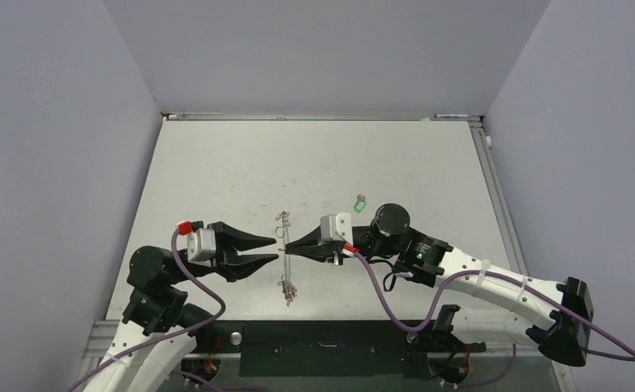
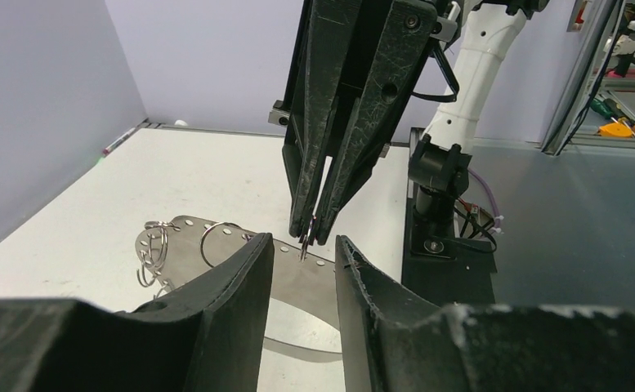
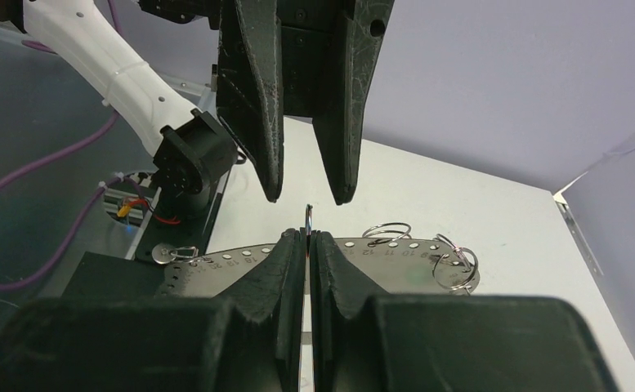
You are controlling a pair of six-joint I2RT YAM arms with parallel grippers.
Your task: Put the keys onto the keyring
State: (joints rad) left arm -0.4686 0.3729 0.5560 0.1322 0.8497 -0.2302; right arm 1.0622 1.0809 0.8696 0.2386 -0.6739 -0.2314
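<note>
Pale desk [image 1: 216, 163] hemmed in by lavender walls [image 1: 322, 49] on three sides. Nearest, along the front edge, a black mounting plate [image 1: 322, 349] with both arms bolted to it. Just beyond, both arms bent inward, tips facing each other near mid-desk.

Between them, the keyring [image 1: 286, 278]: a thin punched metal strip, edge-on from above as a narrow line running near to far. Several wire rings [image 3: 387, 232] hooked through its holes, and numbers stamped along it.

Closed tight, the right end effector [image 1: 291, 247], fingertips pinched on a thin sliver of wire at the strip's edge, roughly halfway along. Open, the left end effector [image 1: 275, 247], fingers spread one to each side of that pinch point. Tips just short of the strip, gripping nothing. Strip lifted clear of the desk.

Farther back, just beyond the right arm's wrist joint, one green-headed key [image 1: 360, 205] flat on the desk, well apart from the keyring and from both end effectors. Farthest, a metal rail [image 1: 322, 117] along the foot of the back wall.
</note>
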